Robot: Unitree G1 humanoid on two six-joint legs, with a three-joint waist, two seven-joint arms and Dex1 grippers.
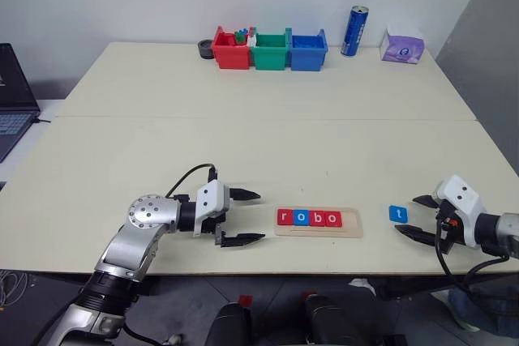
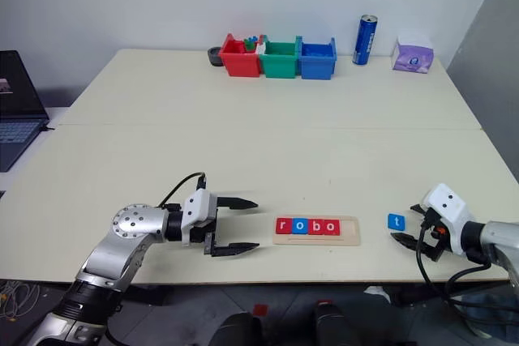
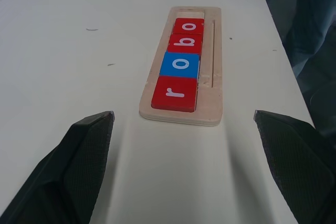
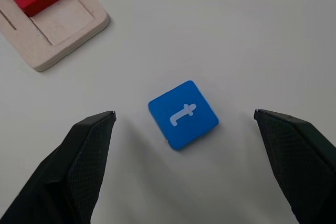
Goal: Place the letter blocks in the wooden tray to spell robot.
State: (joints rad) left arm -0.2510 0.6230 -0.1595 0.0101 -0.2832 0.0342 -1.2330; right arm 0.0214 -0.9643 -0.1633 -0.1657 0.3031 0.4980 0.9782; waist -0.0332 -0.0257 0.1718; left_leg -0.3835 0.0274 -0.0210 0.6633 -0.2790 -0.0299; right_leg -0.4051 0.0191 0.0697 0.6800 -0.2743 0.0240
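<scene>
Near the front edge of the table (image 1: 243, 135) the left gripper (image 1: 246, 217) hovered with its jaws wide apart, pointing to the right at the wooden tray (image 1: 318, 222). This tray lay flat just beside it and held four letter blocks (image 1: 309, 217) in a row: red r, blue o, red b, red o. One place at the right end of the tray was free. To the right of the tray the blue t block (image 1: 397, 213) lay alone on the table. Right gripper (image 1: 415, 216) was close to it, jaws apart and holding nothing. Far away stood three coloured bins (image 1: 270, 49), a blue can (image 1: 353, 31) and a purple tissue pack (image 1: 403, 46).
</scene>
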